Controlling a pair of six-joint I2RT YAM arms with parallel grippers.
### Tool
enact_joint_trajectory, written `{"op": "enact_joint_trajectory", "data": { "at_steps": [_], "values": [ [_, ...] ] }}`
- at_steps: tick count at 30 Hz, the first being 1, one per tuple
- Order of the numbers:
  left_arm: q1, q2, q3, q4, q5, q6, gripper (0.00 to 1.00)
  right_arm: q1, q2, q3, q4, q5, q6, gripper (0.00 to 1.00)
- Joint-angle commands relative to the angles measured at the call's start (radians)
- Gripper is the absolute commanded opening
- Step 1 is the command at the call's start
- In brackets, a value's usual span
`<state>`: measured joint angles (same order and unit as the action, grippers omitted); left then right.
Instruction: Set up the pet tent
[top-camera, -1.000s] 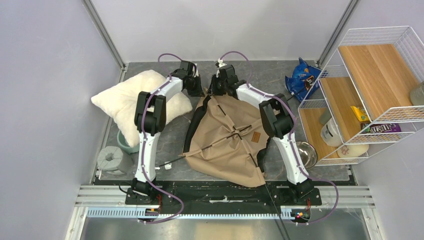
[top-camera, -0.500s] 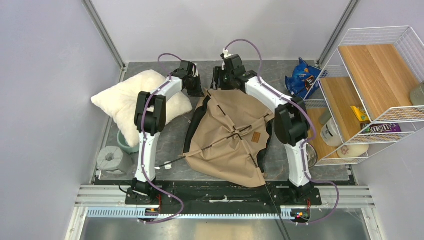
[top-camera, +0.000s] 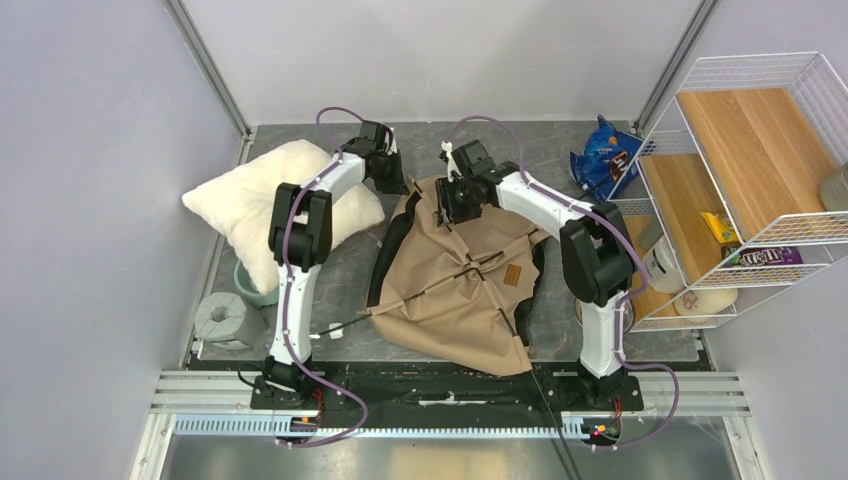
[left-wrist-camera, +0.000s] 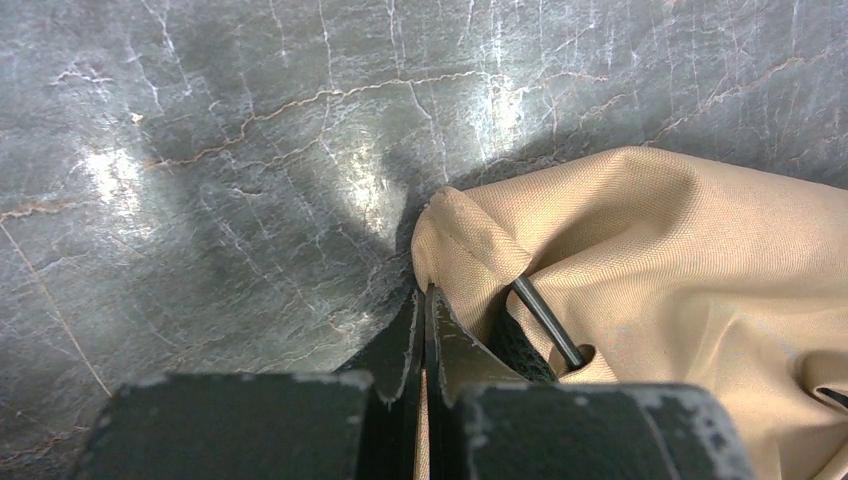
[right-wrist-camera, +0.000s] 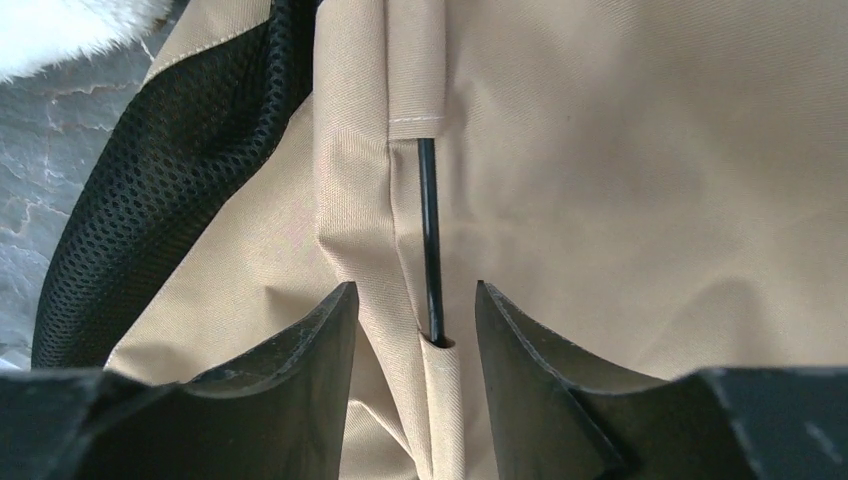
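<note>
The tan pet tent (top-camera: 460, 285) lies crumpled and flat in the middle of the table, black poles crossing near its brown label (top-camera: 512, 276). My left gripper (top-camera: 397, 188) is shut on a fold of the tent's far left corner (left-wrist-camera: 470, 240); a strip of tan cloth shows between its jaws and a black pole (left-wrist-camera: 545, 320) enters a sleeve beside them. My right gripper (top-camera: 447, 212) is open above the tent's fabric, nearer than its far edge. In the right wrist view a black pole (right-wrist-camera: 429, 235) runs into a sleeve between my fingers (right-wrist-camera: 320, 345), apart from both. No pompom shows.
A fluffy white pillow (top-camera: 262, 195) lies left of the tent under the left arm. A blue snack bag (top-camera: 603, 160) sits at the back right. A wire shelf rack (top-camera: 740, 190) with goods stands on the right. A grey roll (top-camera: 228, 318) and teal bowl (top-camera: 248, 285) lie left.
My right arm swung from the tent's far edge back and then down and nearer, over the fabric, with its jaws open around the pole. The left arm and tent barely moved.
</note>
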<state>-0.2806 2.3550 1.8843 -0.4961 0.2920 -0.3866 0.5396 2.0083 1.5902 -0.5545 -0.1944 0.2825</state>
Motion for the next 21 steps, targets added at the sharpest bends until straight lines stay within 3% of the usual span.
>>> {"op": "enact_joint_trajectory", "data": {
  "at_steps": [1, 7, 12, 21],
  "values": [
    [0.003, -0.043, 0.036, -0.021, 0.037, 0.022, 0.02, 0.01, 0.043, 0.046, 0.014, -0.027, -0.041, 0.49],
    [0.003, -0.052, 0.028, -0.022, 0.055, 0.02, 0.02, 0.009, 0.076, 0.064, 0.03, -0.028, -0.046, 0.36],
    [0.003, -0.067, 0.016, -0.022, 0.065, 0.026, 0.02, 0.009, 0.083, 0.063, 0.059, -0.038, -0.038, 0.01],
    [0.003, -0.122, 0.037, -0.024, 0.076, 0.037, 0.05, 0.01, -0.019, -0.059, 0.23, -0.022, 0.003, 0.0]
  ]
}}
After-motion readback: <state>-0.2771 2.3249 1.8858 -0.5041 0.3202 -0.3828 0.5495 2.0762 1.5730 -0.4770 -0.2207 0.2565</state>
